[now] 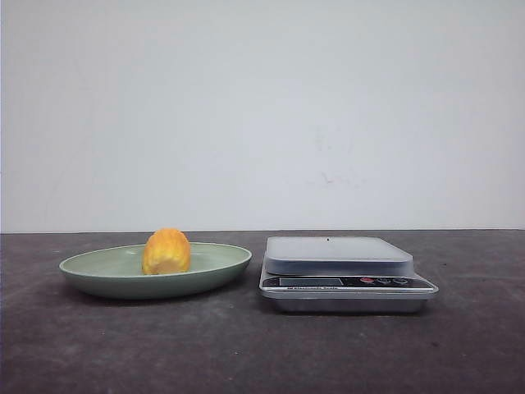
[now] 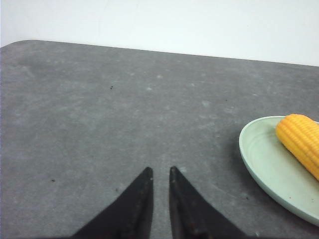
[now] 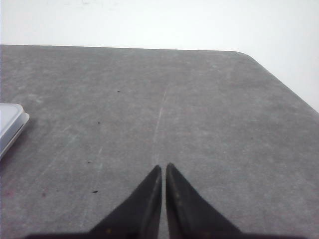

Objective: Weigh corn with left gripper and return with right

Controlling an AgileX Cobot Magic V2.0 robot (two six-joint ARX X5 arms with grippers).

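Nearest the lens, dark grey table (image 1: 246, 353), scuffed and speckled; behind it, kitchen scale (image 1: 344, 272) with bare platform, and pale green plate (image 1: 98, 275) just beside it on the left; corn (image 1: 166, 251) lying in that plate, not yet weighed. Left claw (image 2: 159, 172) low over bare table, narrow gap between tips, holding nothing, corn off to one side; right claw (image 3: 163, 167) pinched nearly shut, also holding nothing, possibly touching at the tips. Likely trouble: ridged, rounded cob rolling or slipping from tapered fingers; shallow plate sliding if nudged; cob rolling off the flat platform. Plain white wall behind.
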